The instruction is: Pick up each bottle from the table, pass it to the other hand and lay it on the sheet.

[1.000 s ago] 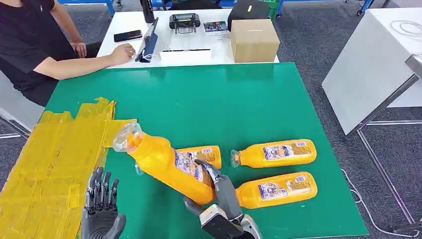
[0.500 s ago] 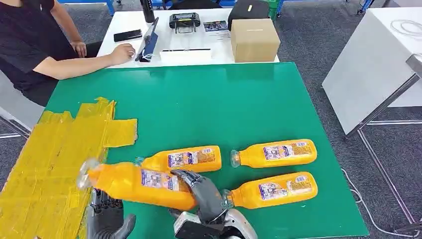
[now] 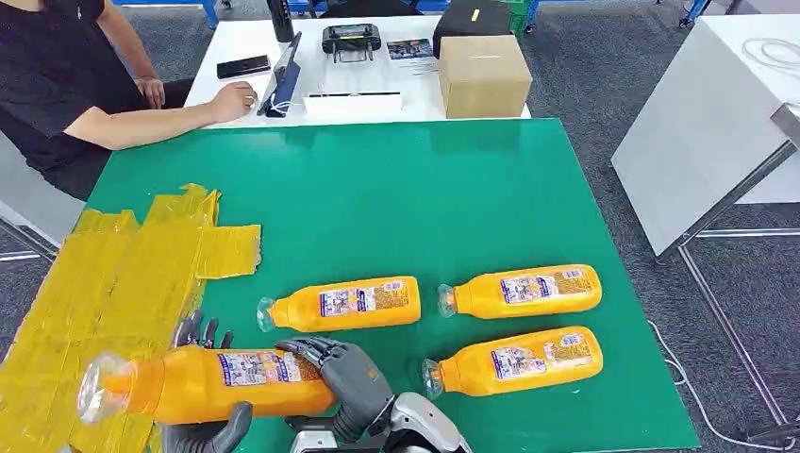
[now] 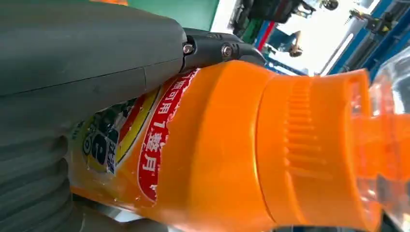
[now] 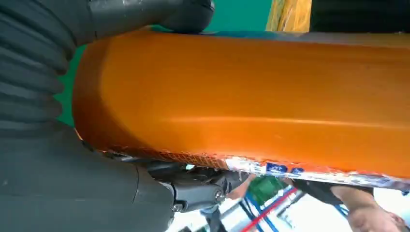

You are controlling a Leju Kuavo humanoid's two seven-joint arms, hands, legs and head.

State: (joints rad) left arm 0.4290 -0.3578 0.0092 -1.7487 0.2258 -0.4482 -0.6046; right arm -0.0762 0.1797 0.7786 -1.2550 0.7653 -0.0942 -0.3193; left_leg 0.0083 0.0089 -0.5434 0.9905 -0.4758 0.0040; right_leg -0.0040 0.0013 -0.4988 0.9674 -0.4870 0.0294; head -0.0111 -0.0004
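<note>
The right hand (image 3: 344, 377) grips the orange bottle (image 3: 208, 382) by its base, level over the counter's (image 3: 425, 189) near edge (cap above the yellow sheet (image 3: 104, 283)); the left hand (image 3: 203, 425) cups its underside.

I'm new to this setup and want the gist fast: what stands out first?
An orange bottle held sideways between the right hand and the left hand, at the edge of the yellow sheet. Three more bottles lie on the green table.
</note>
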